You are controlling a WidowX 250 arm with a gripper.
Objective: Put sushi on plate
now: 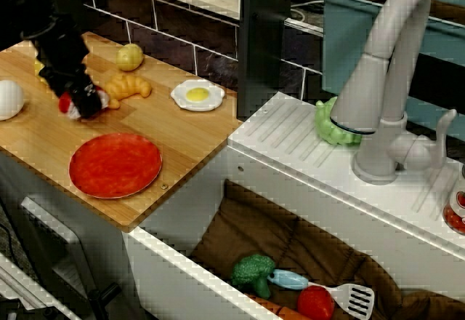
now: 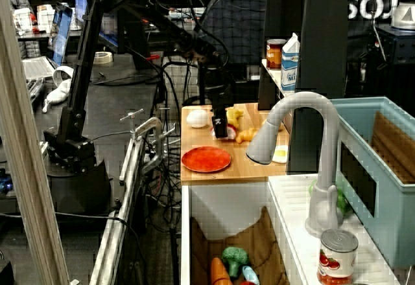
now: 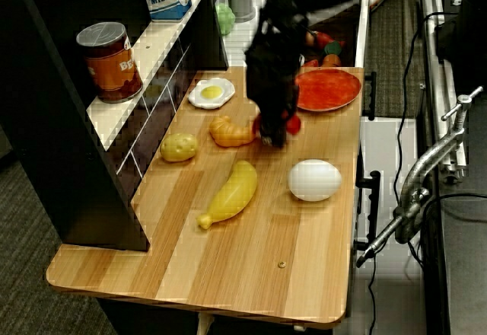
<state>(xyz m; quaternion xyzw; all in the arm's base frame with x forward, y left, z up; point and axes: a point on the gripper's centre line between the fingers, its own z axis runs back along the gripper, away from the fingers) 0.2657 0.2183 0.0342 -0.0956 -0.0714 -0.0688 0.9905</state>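
The black gripper [image 1: 86,103] is down on the wooden counter [image 1: 182,134], right over the sushi [image 1: 67,104], whose red and white edges peek out on both sides of the fingers. Whether the jaws are pinching it or just straddling it, I cannot tell. The croissant [image 1: 131,86] sits just beside; the red plate [image 1: 115,164] lies near, toward the counter's front edge.

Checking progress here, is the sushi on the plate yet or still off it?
Off it. The sushi sits on the wooden counter beside the croissant, under the gripper; the plate is empty.
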